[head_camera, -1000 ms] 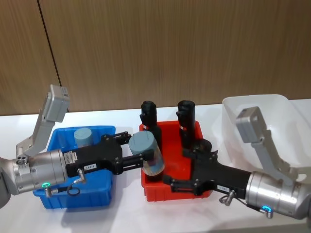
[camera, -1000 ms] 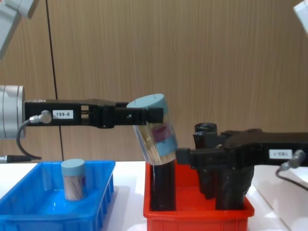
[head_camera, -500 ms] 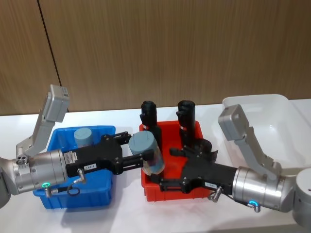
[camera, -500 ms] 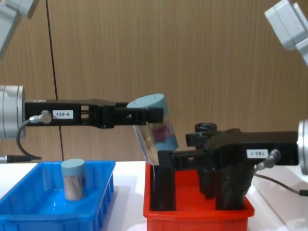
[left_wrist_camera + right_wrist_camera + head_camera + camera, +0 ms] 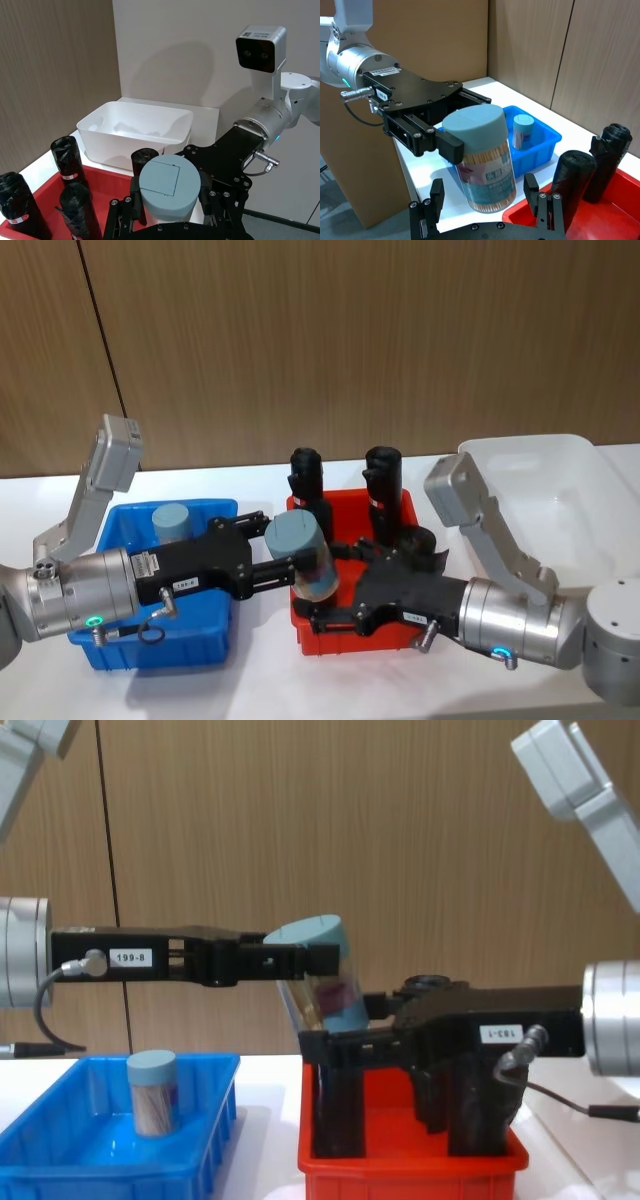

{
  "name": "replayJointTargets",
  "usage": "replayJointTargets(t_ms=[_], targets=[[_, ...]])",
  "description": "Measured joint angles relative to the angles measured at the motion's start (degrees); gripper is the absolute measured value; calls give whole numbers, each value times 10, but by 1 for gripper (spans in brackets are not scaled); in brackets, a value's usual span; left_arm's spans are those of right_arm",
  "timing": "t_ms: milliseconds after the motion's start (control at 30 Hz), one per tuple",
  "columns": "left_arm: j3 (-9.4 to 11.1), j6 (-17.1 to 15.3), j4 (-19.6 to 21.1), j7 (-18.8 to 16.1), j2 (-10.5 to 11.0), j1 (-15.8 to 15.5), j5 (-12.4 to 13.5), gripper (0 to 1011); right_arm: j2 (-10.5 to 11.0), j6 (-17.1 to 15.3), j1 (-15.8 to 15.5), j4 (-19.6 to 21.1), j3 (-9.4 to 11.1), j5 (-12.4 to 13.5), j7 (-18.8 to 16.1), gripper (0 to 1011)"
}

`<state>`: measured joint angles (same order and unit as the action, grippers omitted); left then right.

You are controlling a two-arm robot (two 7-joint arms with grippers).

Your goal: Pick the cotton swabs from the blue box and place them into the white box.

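Two cotton swabs (image 5: 300,545); apparently four black rolls (image 5: 66,157).

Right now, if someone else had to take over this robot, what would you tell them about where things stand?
Left gripper: shut on the lid of one cotton swab jar, held tilted in the air over the red bin's left end.
Right gripper: open, fingers either side of that jar's lower body.
Second jar: upright in the blue box.
White box: on the robot's right, no jar seen inside.
Done: one jar lifted out.
Left: likely a handover, placing it in the white box, then the second jar.
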<state>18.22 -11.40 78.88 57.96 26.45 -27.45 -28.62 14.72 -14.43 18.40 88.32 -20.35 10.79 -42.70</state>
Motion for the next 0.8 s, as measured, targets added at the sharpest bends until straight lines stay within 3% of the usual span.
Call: replayJointTargets(t_ms=[433,567,800], targets=[[0,0,0,0,0,0,0,669,-11,5,15,-14,-10,-7,1,1002],[0,0,0,0,0,0,0,669,-13,6,18,-16,-13,-8,1,951],[0,0,0,0,0,0,0,669,-17,8,24,-23,-17,-10,3,734]])
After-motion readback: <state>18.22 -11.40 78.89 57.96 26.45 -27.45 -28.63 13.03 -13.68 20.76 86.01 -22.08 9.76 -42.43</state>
